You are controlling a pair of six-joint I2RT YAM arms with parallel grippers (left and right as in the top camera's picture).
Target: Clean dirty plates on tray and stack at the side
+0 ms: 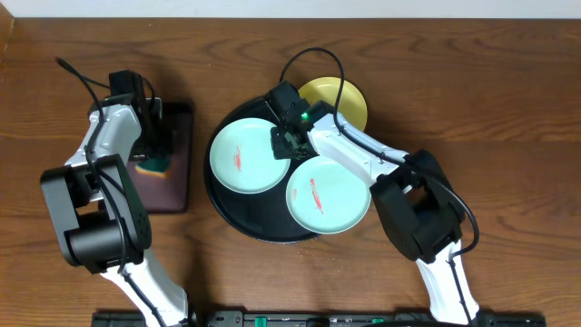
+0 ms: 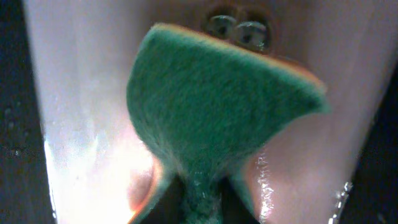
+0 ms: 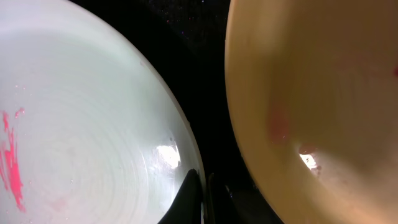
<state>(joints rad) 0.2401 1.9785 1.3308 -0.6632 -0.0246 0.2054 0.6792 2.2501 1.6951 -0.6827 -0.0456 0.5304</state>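
Tray [image 1: 227, 211]: mid-table, nearer the far edge. Brown tray [image 1: 177, 186]: toward the left edge, under the left arm.

On the tray:
- Left plate [image 1: 243, 156] and right plate [image 1: 329, 195], both turquoise with red smears.
- Yellow plate [image 1: 343, 98] on the far rim, with a faint pink mark.

Green sponge [image 2: 217, 106]: over the brown tray, pinched tight in the left gripper [image 2: 202, 199].

Right gripper [image 3: 205, 194]: low between the left plate and the yellow plate. Jaws are together and pinch the left plate's rim.

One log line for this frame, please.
left gripper pinching green sponge over brown tray | right gripper shut on turquoise plate's rim, next to yellow plate | red smears on it and second turquoise plate | nothing stacked
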